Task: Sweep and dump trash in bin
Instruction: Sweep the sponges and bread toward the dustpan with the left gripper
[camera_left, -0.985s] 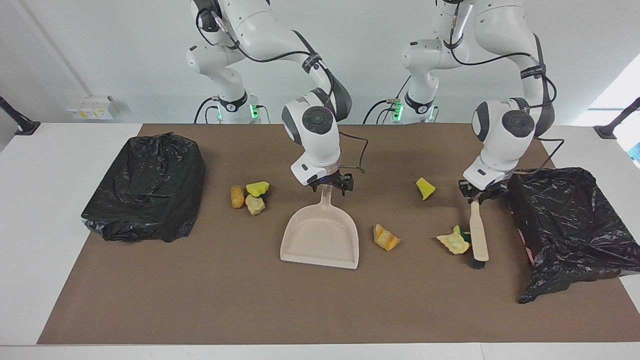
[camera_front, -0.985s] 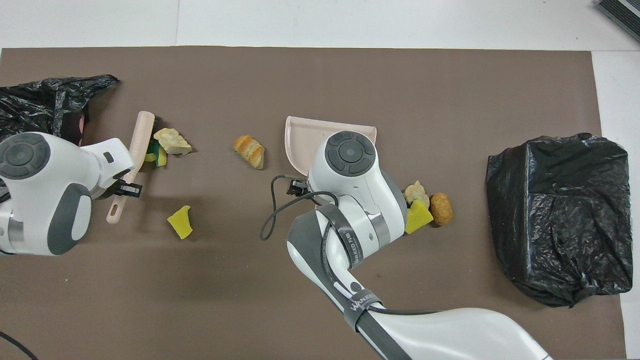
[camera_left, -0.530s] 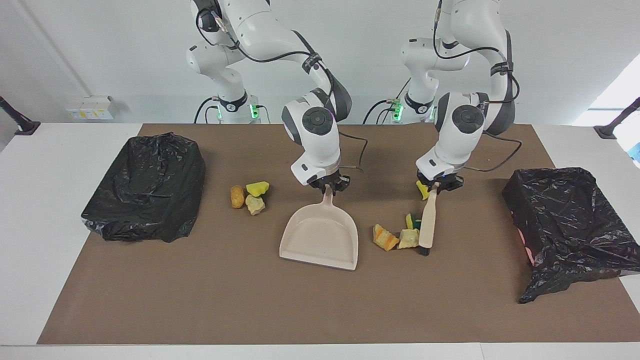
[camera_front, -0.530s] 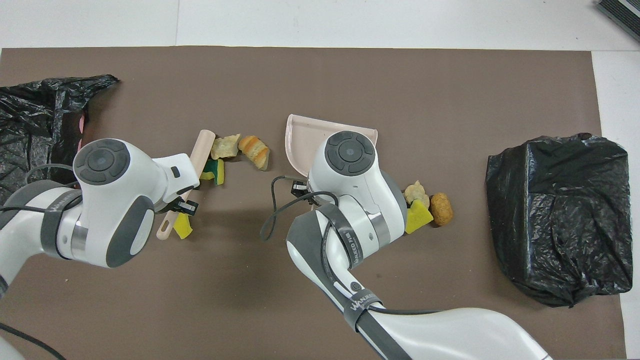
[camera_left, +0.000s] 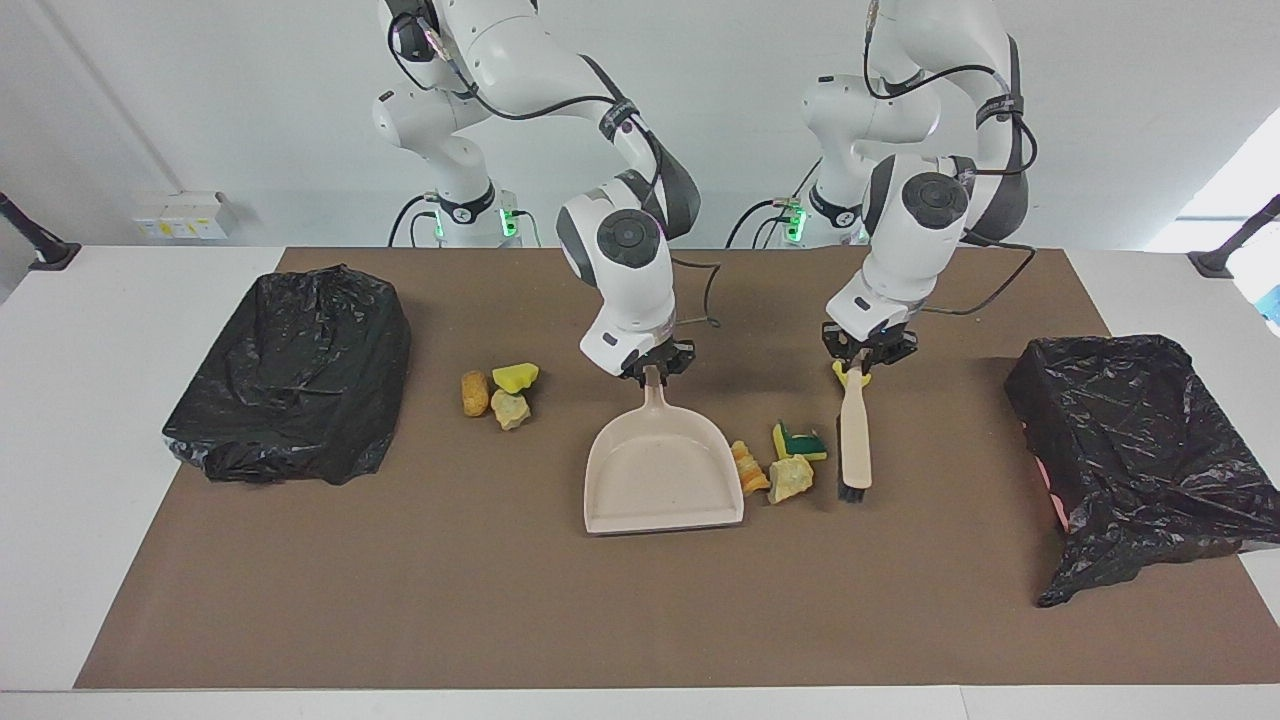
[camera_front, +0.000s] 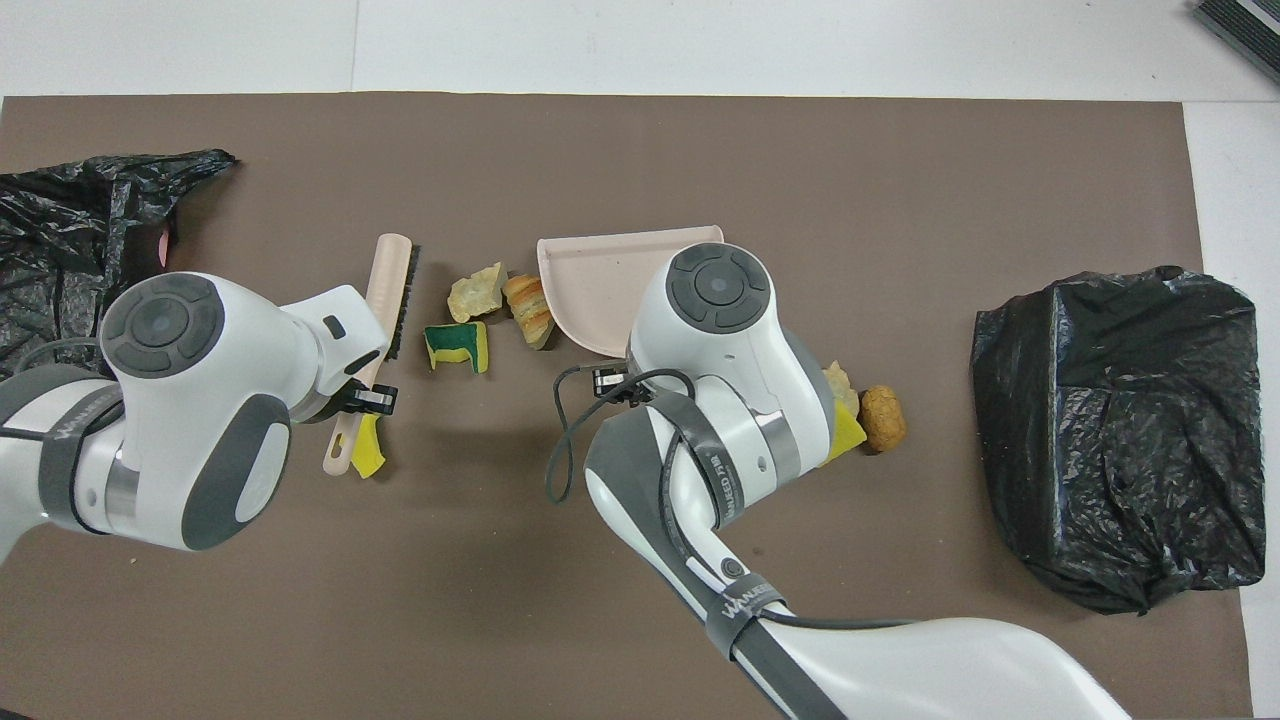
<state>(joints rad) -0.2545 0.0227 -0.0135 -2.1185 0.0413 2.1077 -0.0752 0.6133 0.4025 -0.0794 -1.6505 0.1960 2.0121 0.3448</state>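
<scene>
Left claw gripping brush handle, right claw gripping dustpan

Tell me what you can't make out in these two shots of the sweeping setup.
- Overhead view: the right arm covers the dustpan handle and part of the yellow scrap.
- Overhead view: the left arm hides part of the brush handle; the picture's edge cuts off the bin bag.
- Facing view: the brush handle hides part of a yellow scrap.
</scene>
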